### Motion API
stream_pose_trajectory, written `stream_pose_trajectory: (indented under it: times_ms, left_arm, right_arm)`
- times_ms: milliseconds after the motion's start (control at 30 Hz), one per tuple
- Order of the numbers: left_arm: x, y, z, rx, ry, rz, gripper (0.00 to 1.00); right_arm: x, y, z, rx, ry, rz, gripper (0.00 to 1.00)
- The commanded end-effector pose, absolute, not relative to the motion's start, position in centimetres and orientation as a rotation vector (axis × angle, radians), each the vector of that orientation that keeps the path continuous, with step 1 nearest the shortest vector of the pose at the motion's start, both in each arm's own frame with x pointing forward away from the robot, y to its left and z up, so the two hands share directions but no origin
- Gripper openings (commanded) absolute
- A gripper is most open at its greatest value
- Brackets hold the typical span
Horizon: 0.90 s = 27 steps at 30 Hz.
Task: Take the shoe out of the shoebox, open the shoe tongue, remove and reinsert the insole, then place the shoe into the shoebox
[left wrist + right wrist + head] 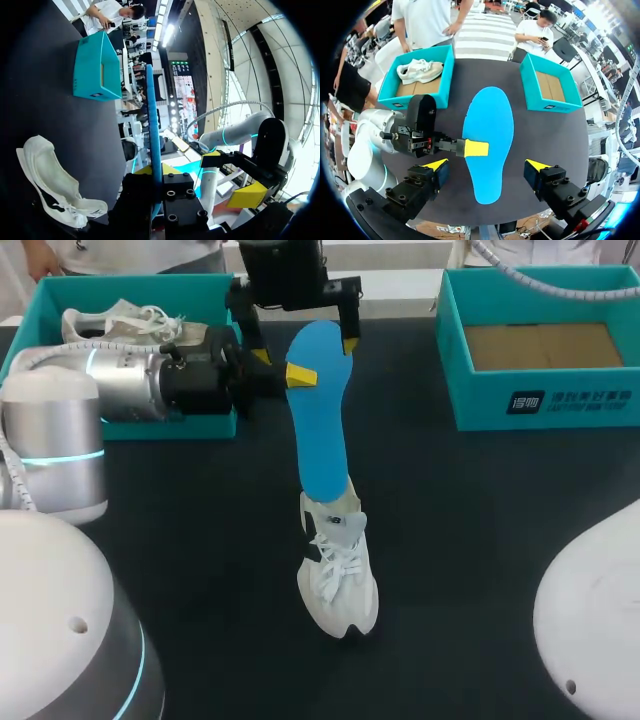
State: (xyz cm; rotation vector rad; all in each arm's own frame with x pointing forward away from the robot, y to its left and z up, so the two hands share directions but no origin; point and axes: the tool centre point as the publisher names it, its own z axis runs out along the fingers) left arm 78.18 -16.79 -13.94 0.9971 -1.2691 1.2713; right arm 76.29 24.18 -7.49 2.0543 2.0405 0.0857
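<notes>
My left gripper (300, 375) is shut on a blue insole (322, 420), pinching one long edge and holding it flat in the air over the table. The right wrist view looks down on the insole (490, 140); the left wrist view shows it edge-on (152, 130). My right gripper (305, 348) hangs open over the insole's far end, its yellow fingertips (435, 165) on either side of it without touching. A white shoe (338, 570) stands on the dark table below the insole's near end. In the left wrist view the shoe (50, 185) sits apart from the insole.
A teal shoebox (150, 425) at the back left holds a second white shoe (125, 322). Another teal shoebox (540, 400) at the back right shows only its cardboard floor. My left arm's silver wrist (120, 380) stretches in front of the left box.
</notes>
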Motion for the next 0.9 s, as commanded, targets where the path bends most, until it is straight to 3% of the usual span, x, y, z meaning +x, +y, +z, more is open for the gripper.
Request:
stream_pose_trajectory:
  times_ms: [33,300,467,667,800,900]
  left_arm:
    - [78.1,-16.7,-14.0,0.998,-1.270,1.272,0.00]
    - [78.1,-16.7,-14.0,0.998,-1.270,1.272,0.00]
    - [78.1,-16.7,-14.0,0.998,-1.270,1.272,0.00]
    - [78.1,-16.7,-14.0,0.998,-1.270,1.272,0.00]
    - [78.1,-16.7,-14.0,0.998,-1.270,1.272,0.00]
    - [78.1,-16.7,-14.0,0.998,-1.270,1.272,0.00]
  right_arm:
    - [76.4,24.0,-7.6,2.057,2.043,0.092,1.00]
    - [76.4,24.0,-7.6,2.057,2.043,0.092,1.00]
    - [76.0,21.3,-6.8,2.331,2.142,0.737,1.00]
    - [76.0,18.5,-6.2,2.320,2.372,1.096,1.00]
    - [75.8,17.8,-5.5,2.188,2.495,1.683,1.00]
    - [75.8,17.8,-5.5,2.188,2.495,1.683,1.00]
